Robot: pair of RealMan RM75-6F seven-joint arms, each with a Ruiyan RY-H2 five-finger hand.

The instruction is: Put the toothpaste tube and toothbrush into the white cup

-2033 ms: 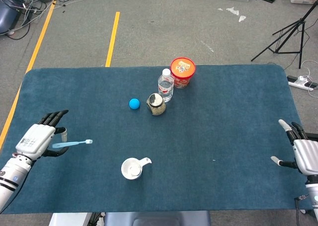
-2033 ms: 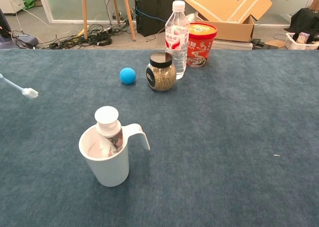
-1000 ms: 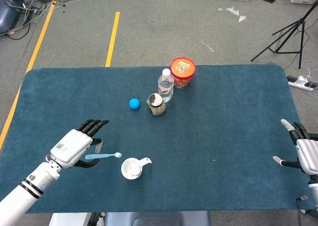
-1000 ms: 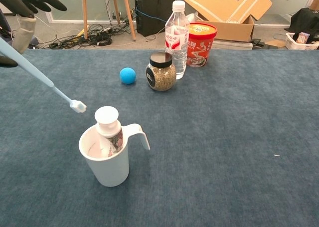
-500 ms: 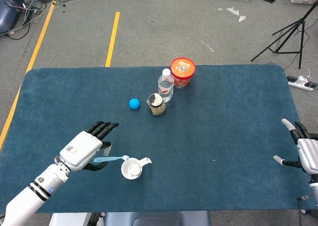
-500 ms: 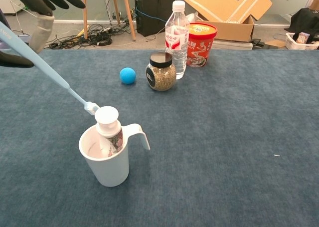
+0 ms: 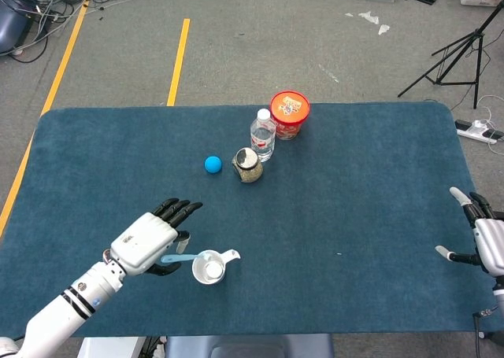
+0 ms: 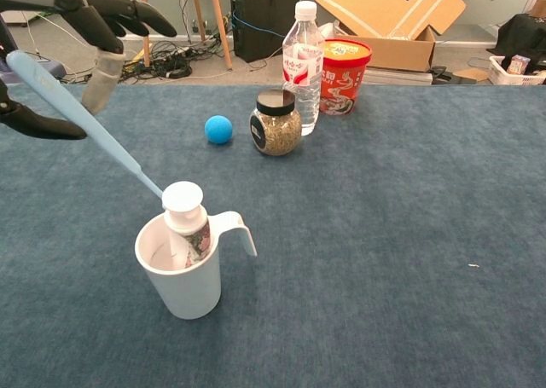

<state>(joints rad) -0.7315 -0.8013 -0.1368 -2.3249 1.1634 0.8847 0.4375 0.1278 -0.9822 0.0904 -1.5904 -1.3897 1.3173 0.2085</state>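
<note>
A white cup (image 7: 210, 267) (image 8: 184, 274) with a handle stands near the table's front edge, with the toothpaste tube (image 8: 186, 218) upright inside it, cap up. My left hand (image 7: 151, 240) (image 8: 72, 38) pinches the light blue toothbrush (image 7: 179, 257) (image 8: 84, 124) just left of the cup, other fingers spread. The brush slants down, and its head end is at the cup's rim, hidden behind the tube's cap in the chest view. My right hand (image 7: 487, 240) hovers at the table's right edge, fingers apart, holding nothing.
Behind the cup stand a blue ball (image 7: 213, 164) (image 8: 218, 129), a black-lidded jar (image 7: 248, 166) (image 8: 275, 121), a water bottle (image 7: 263, 134) (image 8: 303, 54) and a red tub (image 7: 289, 114) (image 8: 345, 75). The blue table cloth (image 7: 370, 201) spreads to the right.
My left hand has carried the toothbrush rightward from the table's left side to the cup, and its head has reached the rim. The right hand has barely moved.
</note>
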